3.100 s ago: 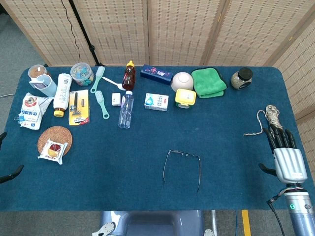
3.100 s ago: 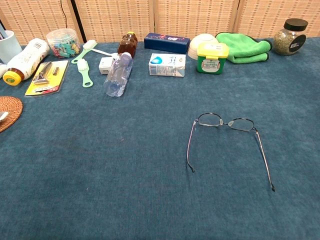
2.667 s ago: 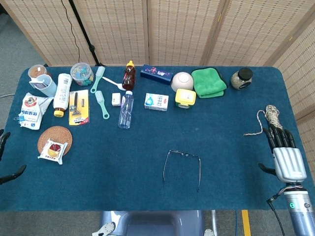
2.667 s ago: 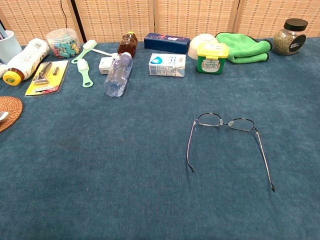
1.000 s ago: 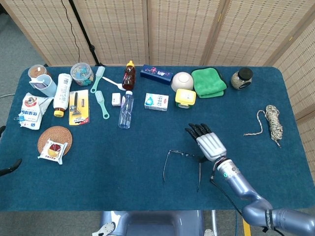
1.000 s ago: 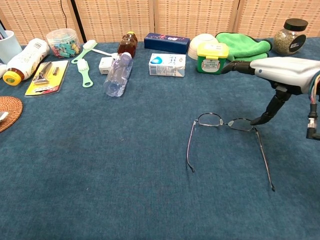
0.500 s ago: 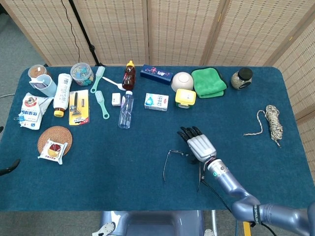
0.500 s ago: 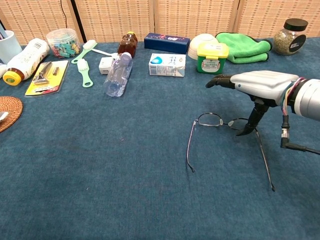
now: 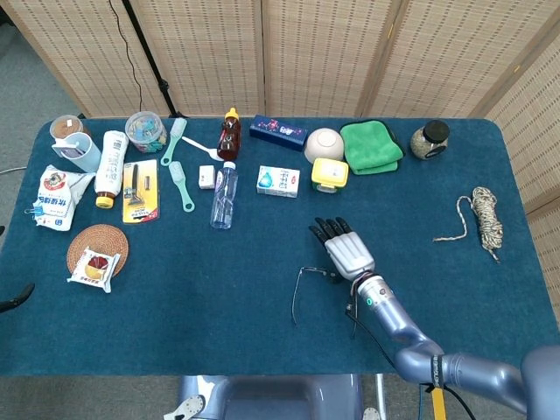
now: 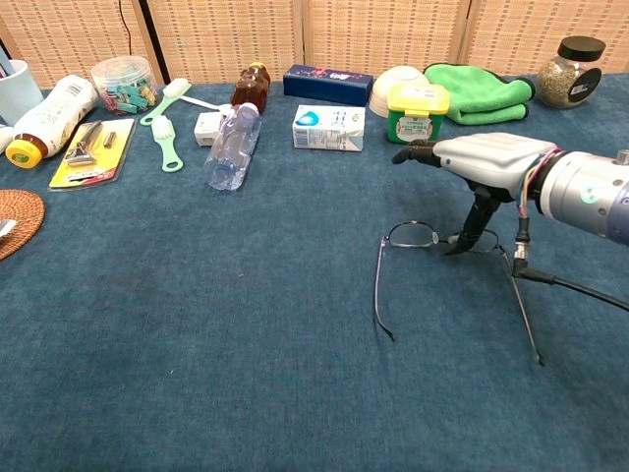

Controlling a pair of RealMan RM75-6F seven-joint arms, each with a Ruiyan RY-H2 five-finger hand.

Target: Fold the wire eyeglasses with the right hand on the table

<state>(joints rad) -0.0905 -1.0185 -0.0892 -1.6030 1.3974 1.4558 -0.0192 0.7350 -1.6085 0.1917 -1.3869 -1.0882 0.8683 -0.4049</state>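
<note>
- The glasses [image 10: 442,258] lie on the blue table [image 10: 197,324], lenses toward the far side and both arms still unfolded, pointing toward the near edge; in the head view they [image 9: 306,284] sit near the middle of the table, a little toward the front.
- The right hand [image 10: 482,162] hovers flat over the frame's right lens, palm down, fingers stretched forward and held together, grasping nothing.
- Its thumb [image 10: 470,228] points down and its tip touches the frame by the right lens.
- From above, the right hand [image 9: 345,248] covers the right part of the frame.
- The left hand [image 9: 10,302] shows only as a dark tip at the left edge; I cannot tell how it is held.
- Along the far edge stand a green cloth [image 10: 482,93], a jar [image 10: 568,71], a yellow-lidded tub [image 10: 417,113], a clear bottle [image 10: 231,147] lying down and a coil of rope [image 9: 484,217] off to the right.
- Woven screens [image 9: 306,52] close off the room behind.
</note>
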